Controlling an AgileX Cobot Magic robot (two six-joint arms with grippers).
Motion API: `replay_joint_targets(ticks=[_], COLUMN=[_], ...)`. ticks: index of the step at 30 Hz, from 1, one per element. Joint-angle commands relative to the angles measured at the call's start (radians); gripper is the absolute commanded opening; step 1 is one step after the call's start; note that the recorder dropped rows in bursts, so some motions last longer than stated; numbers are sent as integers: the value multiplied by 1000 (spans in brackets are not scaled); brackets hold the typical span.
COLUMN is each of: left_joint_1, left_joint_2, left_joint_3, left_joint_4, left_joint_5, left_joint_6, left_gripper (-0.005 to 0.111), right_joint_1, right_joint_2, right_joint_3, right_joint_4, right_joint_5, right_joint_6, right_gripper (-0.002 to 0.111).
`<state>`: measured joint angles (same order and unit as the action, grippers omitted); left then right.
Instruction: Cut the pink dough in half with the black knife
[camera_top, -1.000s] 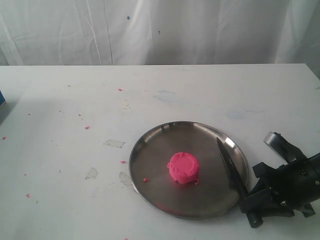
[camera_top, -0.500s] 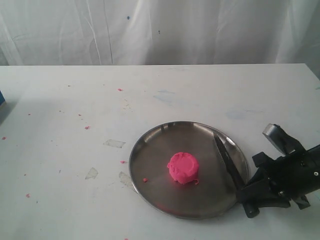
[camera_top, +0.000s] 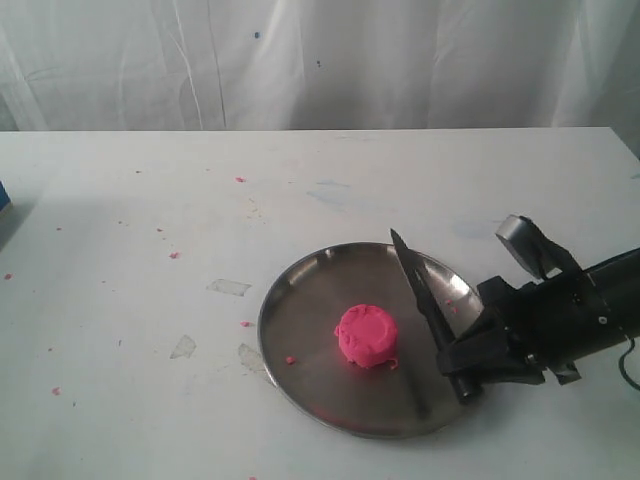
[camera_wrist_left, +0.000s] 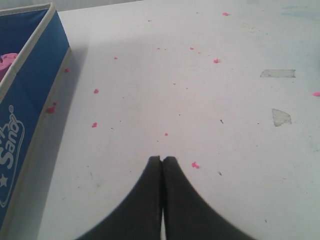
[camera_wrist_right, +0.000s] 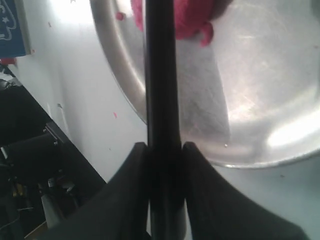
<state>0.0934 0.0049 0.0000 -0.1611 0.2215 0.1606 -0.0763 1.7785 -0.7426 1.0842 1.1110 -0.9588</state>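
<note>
A white curtain is hanging behind the crumb-speckled white table (camera_top: 130, 250). In the exterior view, the pink dough (camera_top: 366, 336) is sitting whole near the middle of the steel plate (camera_top: 300, 330). The right gripper (camera_top: 468, 362) is pinching the black knife (camera_top: 418, 290) by its handle, the blade slanting over the plate's right side, apart from the dough. In the left wrist view, the left gripper (camera_wrist_left: 161, 161) is hovering with fingers pressed together, a blue box (camera_wrist_left: 30, 95) lying nearby. In the right wrist view, both fingers are clamping the knife.
</note>
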Motion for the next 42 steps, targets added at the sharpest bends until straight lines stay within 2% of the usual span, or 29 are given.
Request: replay_joint_targets(ticks=[1, 15, 28, 35, 38, 42], left_joint_1=[3, 3, 3, 3, 3, 3], left_joint_2=[-5, -5, -5, -5, -5, -5], left_joint_3=[0, 0, 0, 0, 0, 0], left_joint_4=[0, 0, -2, -253, -257, -257], left_joint_5=[-6, -6, -43, -154, -164, -260], left_joint_6=[0, 0, -2, -213, -252, -333], left_gripper=[0, 0, 0, 0, 0, 0], right_joint_1=[32, 76, 76, 76, 76, 76], right_joint_2=[-22, -52, -337, -396, -396, -396], right_joint_3=[-6, -6, -5, -3, -3, -3], right_joint_4=[52, 169, 170, 170, 167, 164], right_joint_5=[2, -60, -46, -35, -35, -35], right_joint_6=[-32, -68, -73, -85, -85, -85], right_gripper=[0, 0, 0, 0, 0, 0])
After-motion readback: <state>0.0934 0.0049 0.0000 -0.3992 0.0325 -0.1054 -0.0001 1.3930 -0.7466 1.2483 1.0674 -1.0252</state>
